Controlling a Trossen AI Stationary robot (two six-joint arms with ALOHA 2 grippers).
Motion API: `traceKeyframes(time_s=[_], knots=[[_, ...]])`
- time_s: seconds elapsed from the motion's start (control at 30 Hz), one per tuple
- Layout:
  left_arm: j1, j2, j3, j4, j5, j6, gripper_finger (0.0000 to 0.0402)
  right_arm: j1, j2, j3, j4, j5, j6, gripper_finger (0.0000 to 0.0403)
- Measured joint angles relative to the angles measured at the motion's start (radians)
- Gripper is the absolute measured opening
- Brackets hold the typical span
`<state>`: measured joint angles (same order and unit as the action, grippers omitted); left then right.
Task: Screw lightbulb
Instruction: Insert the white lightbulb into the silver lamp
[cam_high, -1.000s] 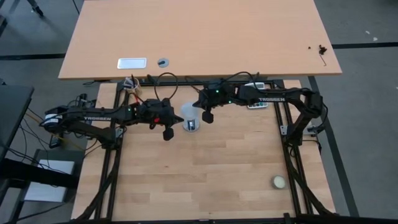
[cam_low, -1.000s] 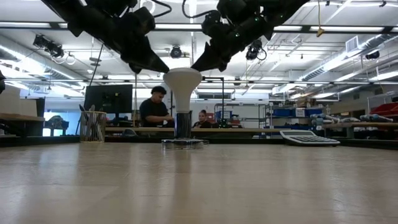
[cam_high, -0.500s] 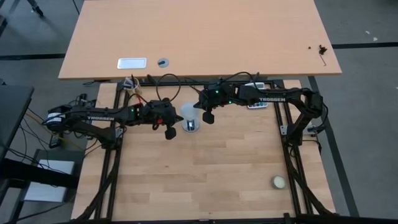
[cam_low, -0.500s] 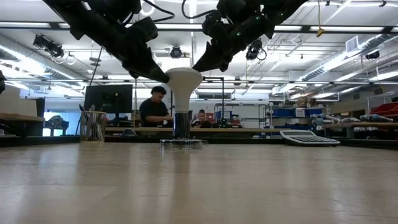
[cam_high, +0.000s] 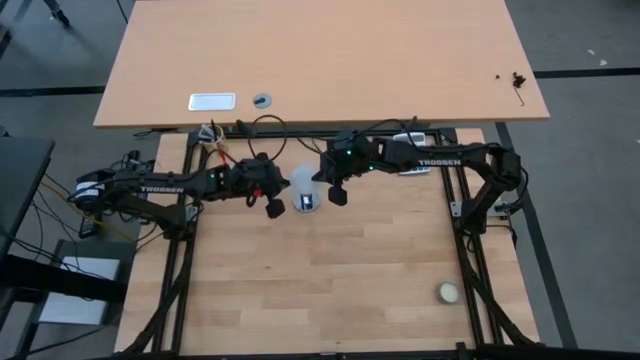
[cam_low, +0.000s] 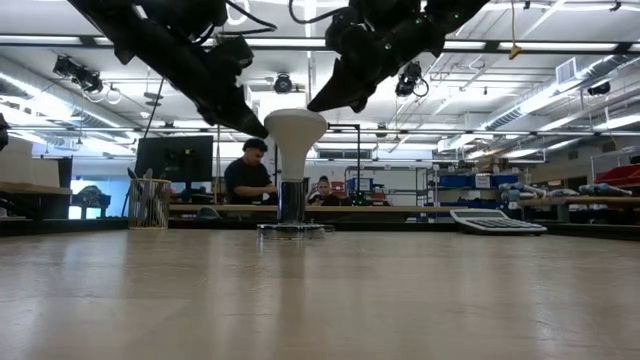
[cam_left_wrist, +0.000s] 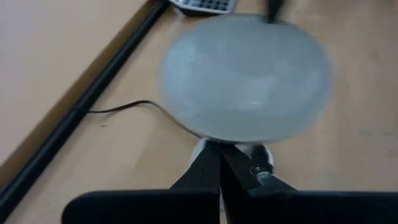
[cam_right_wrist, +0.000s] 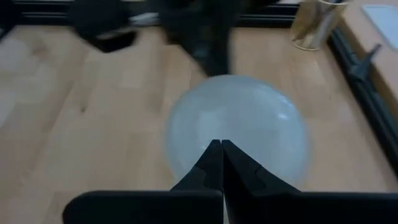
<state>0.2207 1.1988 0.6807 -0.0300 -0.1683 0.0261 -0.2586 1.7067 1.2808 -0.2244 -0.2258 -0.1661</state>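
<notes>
Bulb (cam_high: 303, 183) stands upright in its socket (cam_low: 292, 230), just above centre of the high view, dome up. My left gripper (cam_high: 273, 206) hangs beside it on the left, fingers (cam_left_wrist: 208, 174) clenched on nothing, tip close to the dome's edge. My right gripper (cam_high: 338, 194) sits on the other side, also clenched empty, tip above the dome's rim in the low view. I see a calculator (cam_low: 495, 221) at right and a small ball (cam_high: 448, 292) well apart, lower right.
</notes>
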Motion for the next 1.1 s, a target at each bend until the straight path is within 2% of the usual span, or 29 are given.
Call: traceKeyframes(time_s=[0.37,0.7,0.9,1.1], knots=[[0.056,-0.019,0.002,-0.042,-0.003,-0.002,0.0000,-0.006,-0.025,-0.006,0.057,0.010,-0.010,0.0006],[0.051,-0.103,0.002,-0.203,-0.002,-0.043,0.0000,-0.036,-0.020,0.010,0.089,0.016,-0.012,0.0008],[-0.006,-0.169,0.002,-0.171,0.021,-0.032,0.0000,-0.038,0.002,0.012,0.089,0.017,-0.012,0.0008],[-0.087,-0.137,0.004,-0.069,0.082,0.004,0.0000,-0.038,0.006,0.012,0.084,0.020,-0.013,0.0008]])
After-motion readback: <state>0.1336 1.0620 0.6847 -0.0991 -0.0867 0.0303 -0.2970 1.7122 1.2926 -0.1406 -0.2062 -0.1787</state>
